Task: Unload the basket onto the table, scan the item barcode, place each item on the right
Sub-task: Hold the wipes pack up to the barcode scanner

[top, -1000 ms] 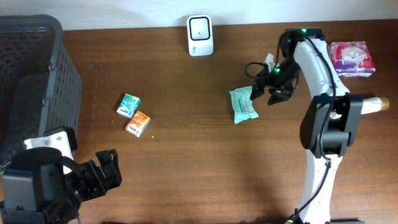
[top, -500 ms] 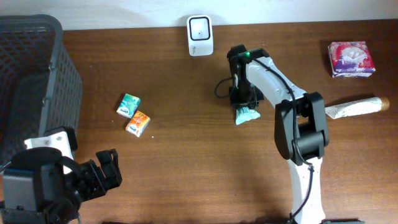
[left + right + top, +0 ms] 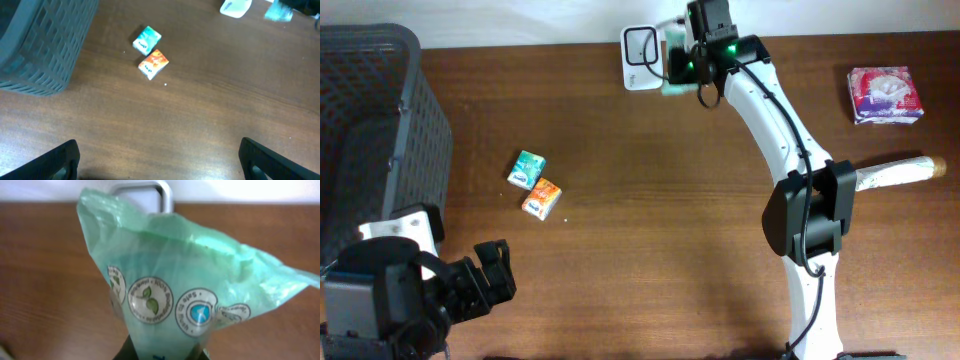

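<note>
Container: one dark grey mesh basket (image 3: 380,110) is sitting at the table's left edge; only its own mesh walls and floor are showing.

Task item: one green plastic packet (image 3: 185,295) is hanging pinched in the right gripper (image 3: 692,62), jaws pressed together on its lower end. It is being held just beside the white barcode scanner (image 3: 640,45) at the far edge. In the right wrist view the packet's round printed seals are facing the camera, with the scanner's top peeking out behind.

Left gripper (image 3: 160,162) is hovering high near the front left corner, fingers spread wide, holding nothing.

Count on the table:
- Small packs: two, one teal pack (image 3: 526,168) and one orange pack (image 3: 542,199), lying corner to corner.
- Pink-purple packet (image 3: 886,94): one, far right.
- Pale tube (image 3: 900,170): one, lying below that packet.
</note>
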Controlling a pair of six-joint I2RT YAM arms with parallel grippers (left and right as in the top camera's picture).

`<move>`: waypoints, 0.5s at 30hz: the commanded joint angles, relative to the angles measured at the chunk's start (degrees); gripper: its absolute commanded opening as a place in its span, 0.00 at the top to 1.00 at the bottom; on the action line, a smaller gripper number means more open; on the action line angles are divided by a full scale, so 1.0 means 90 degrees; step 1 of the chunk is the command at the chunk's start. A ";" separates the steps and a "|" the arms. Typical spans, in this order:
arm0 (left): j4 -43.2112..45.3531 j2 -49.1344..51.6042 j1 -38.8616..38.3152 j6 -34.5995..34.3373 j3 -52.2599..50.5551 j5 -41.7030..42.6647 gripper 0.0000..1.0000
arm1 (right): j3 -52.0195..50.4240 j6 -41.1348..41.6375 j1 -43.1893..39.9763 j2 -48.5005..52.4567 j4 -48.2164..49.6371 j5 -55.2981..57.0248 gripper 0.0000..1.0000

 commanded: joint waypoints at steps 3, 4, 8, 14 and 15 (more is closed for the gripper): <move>0.0005 -0.0010 0.0010 -0.0034 0.0007 -0.0070 0.01 | -0.0056 0.0182 0.0233 0.0202 0.1787 -0.0486 0.96; 0.0005 -0.0010 0.0010 -0.0034 0.0007 -0.0070 0.01 | -0.0056 0.0316 0.0270 0.0364 0.2091 -0.0481 0.96; 0.0005 -0.0010 0.0010 -0.0034 0.0007 -0.0070 0.01 | -0.0056 0.0891 0.0265 0.0797 0.2691 -0.0491 0.96; 0.0005 -0.0010 0.0010 -0.0034 0.0007 -0.0070 0.01 | -0.0056 0.0923 0.0272 0.0923 0.2822 -0.0488 0.96; 0.0005 -0.0010 0.0010 -0.0034 0.0007 -0.0070 0.01 | -0.0056 0.1032 0.0272 0.0942 0.2798 -0.0481 0.96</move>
